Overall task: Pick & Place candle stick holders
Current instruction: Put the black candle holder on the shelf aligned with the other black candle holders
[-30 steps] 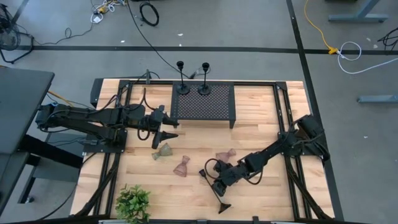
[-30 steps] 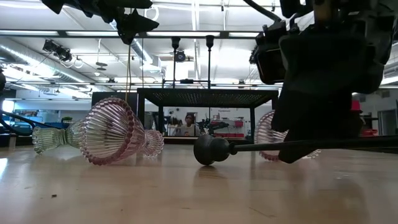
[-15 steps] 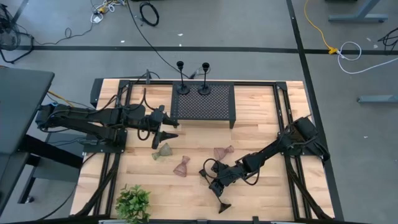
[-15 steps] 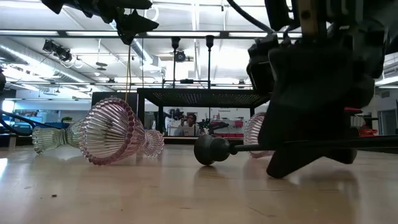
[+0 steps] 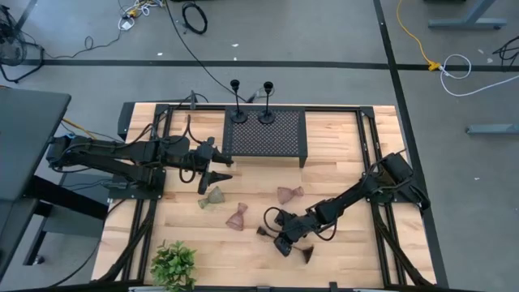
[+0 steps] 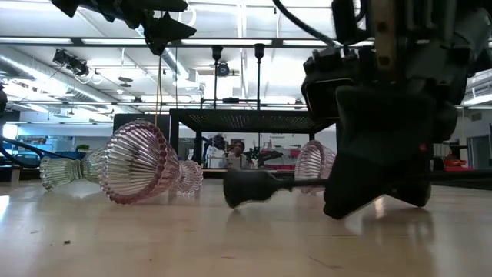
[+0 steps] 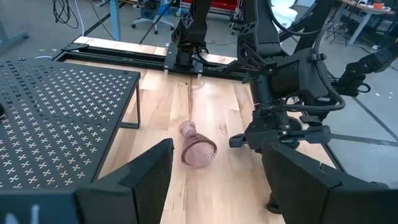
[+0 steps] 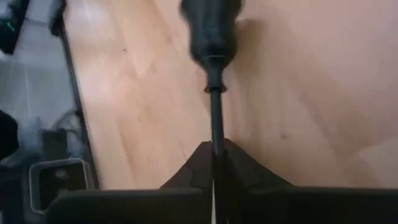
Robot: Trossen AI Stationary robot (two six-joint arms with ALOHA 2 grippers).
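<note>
Pinching black candle stick holder: right fingers closed.

Two tall black candle stick holders stand upright side by side at the far edge of the perforated black stand. A third black holder lies level, its thin stem pinched in the closed right tool, cup end pointing away from it; whether it still touches the worktop is hard to tell. Three ribbed, waisted glass holders lie on their sides: a greenish one, a pinkish one near it, and another pinkish one apart.
</note>
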